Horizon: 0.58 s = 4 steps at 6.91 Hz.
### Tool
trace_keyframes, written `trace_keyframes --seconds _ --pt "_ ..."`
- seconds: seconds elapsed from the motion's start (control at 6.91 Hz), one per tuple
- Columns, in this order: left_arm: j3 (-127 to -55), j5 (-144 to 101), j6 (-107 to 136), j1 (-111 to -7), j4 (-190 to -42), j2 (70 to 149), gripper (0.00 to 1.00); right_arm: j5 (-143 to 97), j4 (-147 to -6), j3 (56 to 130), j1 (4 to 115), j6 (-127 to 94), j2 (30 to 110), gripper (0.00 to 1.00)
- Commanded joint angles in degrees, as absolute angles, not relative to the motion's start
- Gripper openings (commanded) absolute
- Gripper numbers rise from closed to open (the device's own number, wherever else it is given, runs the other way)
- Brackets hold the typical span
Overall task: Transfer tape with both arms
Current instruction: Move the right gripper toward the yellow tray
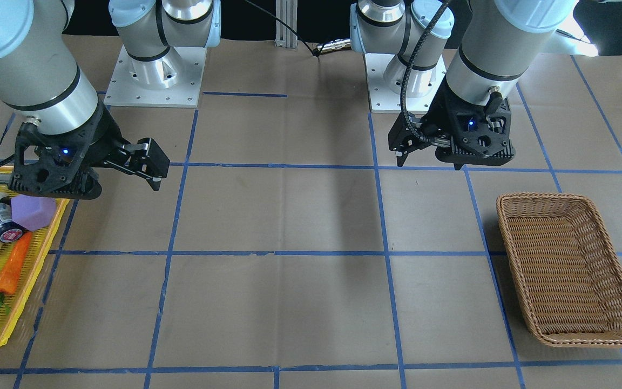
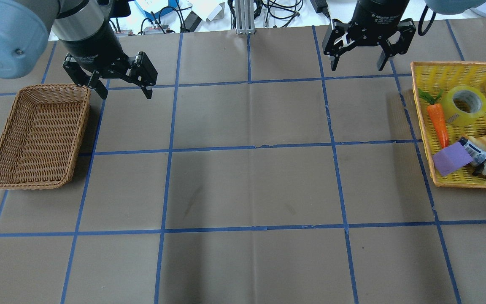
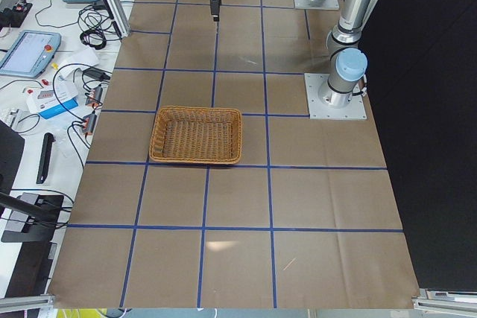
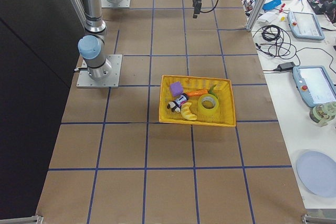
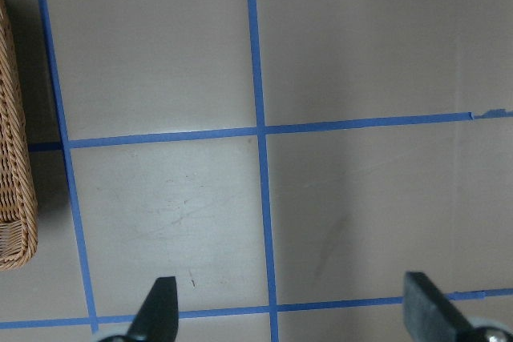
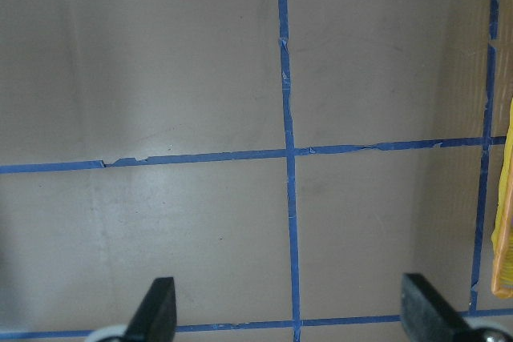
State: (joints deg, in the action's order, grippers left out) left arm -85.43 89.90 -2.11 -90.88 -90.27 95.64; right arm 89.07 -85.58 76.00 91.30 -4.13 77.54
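Tape [image 2: 465, 105] lies in the yellow tray [image 2: 449, 64] at the right end of the tabletop [image 2: 247, 181]. Its core opening faces upward, so its axis stands roughly vertical. Right gripper [image 2: 358, 66] hangs over bare tabletop, jaws spread and empty, with the tape off to its right. Left gripper [image 2: 126, 95], likewise spread and empty, hovers beside the wicker basket [image 2: 36, 135], well apart from the tape. The right arm is judged nearer for pickup.

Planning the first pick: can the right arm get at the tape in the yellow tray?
Probably yes. The right pincer hangs open and empty near the yellow tray; the tape lies flat with nothing on top. Only the carrot and the croissant close beside it could crowd a finger.
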Motion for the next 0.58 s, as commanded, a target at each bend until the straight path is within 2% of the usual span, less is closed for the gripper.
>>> trace_keyframes --seconds 0.0,0.43 --pt "-85.4 89.9 -2.1 -90.9 -90.3 95.6 1.0 90.5 -85.8 78.3 91.8 -4.1 79.1 1.0" --pt "-85.4 89.8 -2.1 -90.9 -90.4 95.6 1.0 94.0 -86.0 79.3 92.1 -4.0 79.6 1.0"
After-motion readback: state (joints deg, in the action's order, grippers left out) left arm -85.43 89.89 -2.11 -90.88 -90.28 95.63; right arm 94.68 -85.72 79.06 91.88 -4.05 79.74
